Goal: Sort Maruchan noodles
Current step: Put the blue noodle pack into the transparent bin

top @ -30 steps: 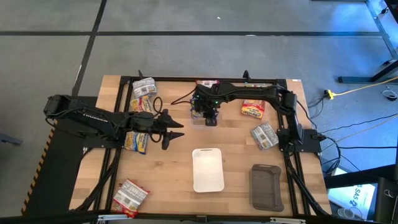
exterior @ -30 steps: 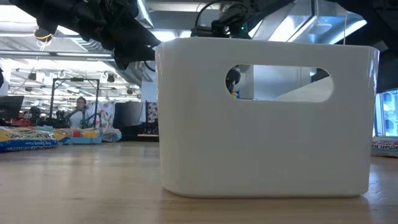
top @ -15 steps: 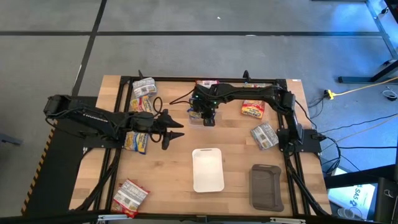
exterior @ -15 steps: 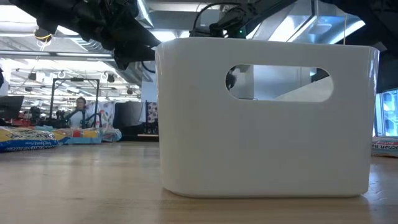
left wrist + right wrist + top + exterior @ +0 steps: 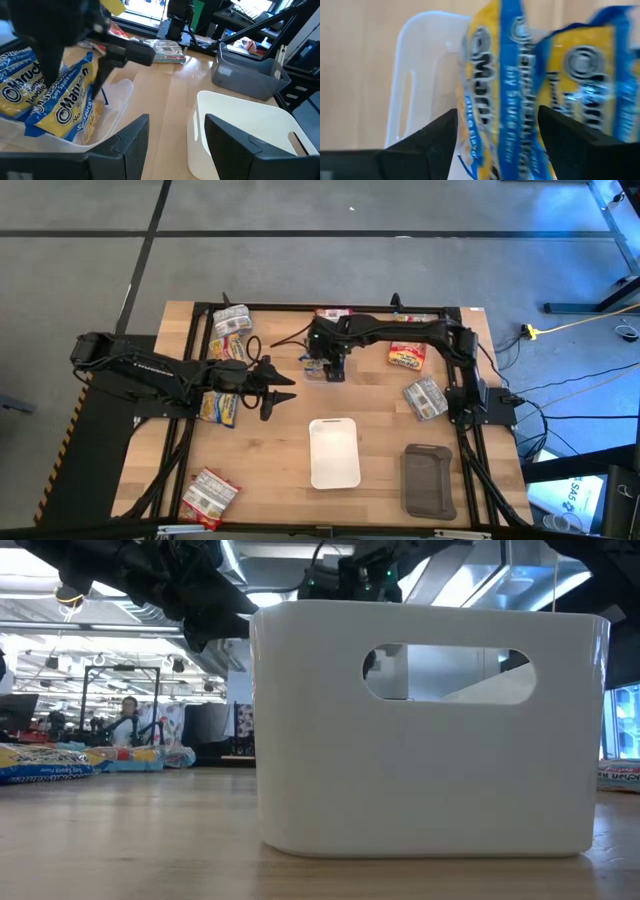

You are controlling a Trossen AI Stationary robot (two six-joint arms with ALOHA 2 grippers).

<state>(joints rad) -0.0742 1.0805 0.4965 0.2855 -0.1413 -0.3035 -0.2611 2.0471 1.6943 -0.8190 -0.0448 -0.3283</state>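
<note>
the left claw [image 5: 285,388] hangs released over the tabletop [image 5: 380,420], beside a clear bin [image 5: 112,112]. the right claw [image 5: 335,370], fingers parted, is above that bin, blue-yellow noodles [image 5: 520,85] standing just beneath. lift straight up so neither packet snags; remaining packets lie well apart.

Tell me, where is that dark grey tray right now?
In the high view the dark grey tray sits on the table's near right part, just right of the white tray and below a silver-grey noodle packet.
</note>
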